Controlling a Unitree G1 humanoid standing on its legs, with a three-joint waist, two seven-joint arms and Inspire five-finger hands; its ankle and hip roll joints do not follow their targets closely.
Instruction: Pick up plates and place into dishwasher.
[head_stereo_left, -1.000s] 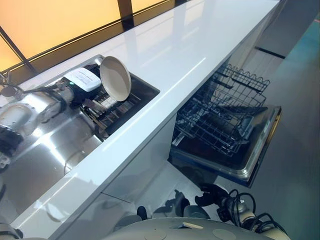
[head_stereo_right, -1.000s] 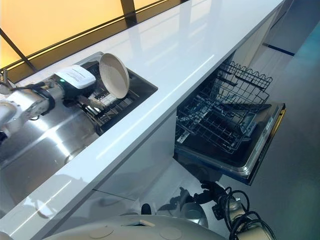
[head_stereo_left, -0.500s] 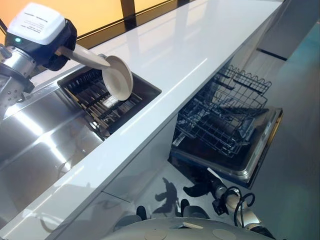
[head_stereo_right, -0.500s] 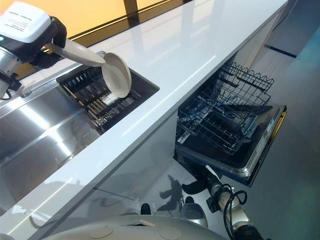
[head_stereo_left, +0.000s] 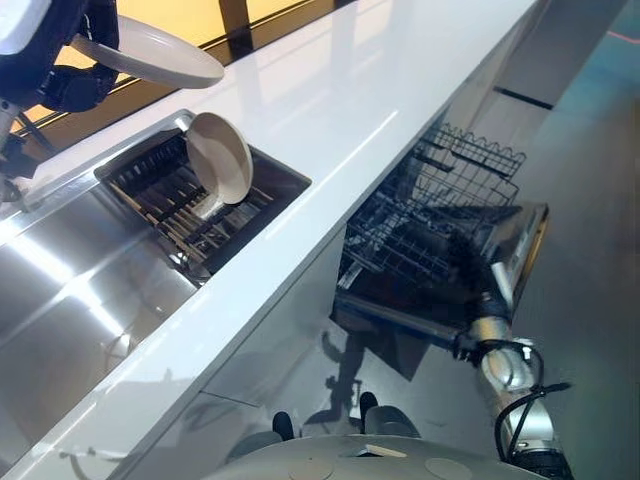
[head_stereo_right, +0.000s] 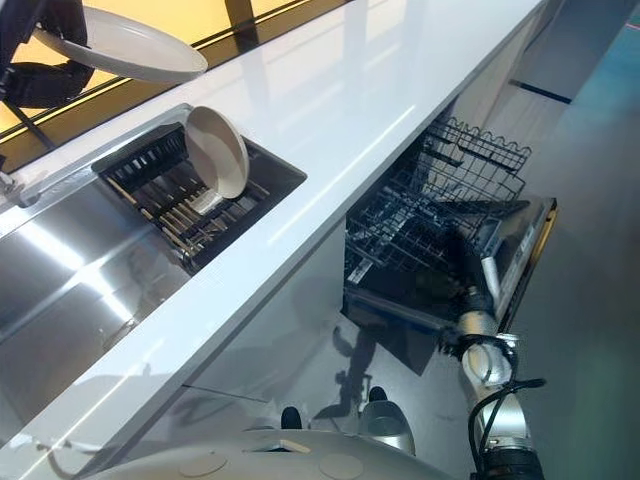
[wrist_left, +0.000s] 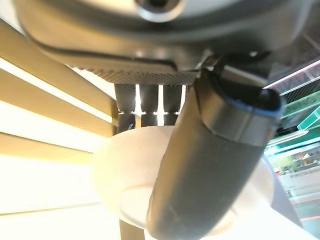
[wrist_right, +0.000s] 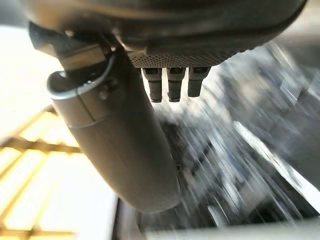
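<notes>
Left robot hand (head_stereo_left: 62, 78): raised high above the far end of the sink, its dark fingers and thumb pinched on the rim of a white plate; the left wrist view shows the thumb lying across the plate's face with the fingers behind it
Held plate (head_stereo_left: 150, 52): white and round, lying close to flat in the air, well above the drying rack and clear of everything below
Second plate (head_stereo_left: 218, 157): cream-white, standing on edge and leaning in the drying rack, below and just to the right of the held one
Drying rack (head_stereo_left: 160, 205): dark ribbed tray sunk into the sink beside the bench, holding the leaning plate at its far end
Sink (head_stereo_left: 55, 300): shiny steel basin to the left of the rack, set into the bench
Bench (head_stereo_left: 340, 110): long glossy white worktop running from the near left corner away to the upper right
Dishwasher door (head_stereo_left: 515, 265): lowered open below the bench edge on the right
Dishwasher rack (head_stereo_left: 440, 215): dark wire basket pulled out over the open door, its tines standing up
Right robot hand (head_stereo_right: 468, 262): down low at the near side of the dishwasher rack, dark against the wires; its own wrist view shows the thumb and fingers stretched out straight, gripping nothing
</notes>
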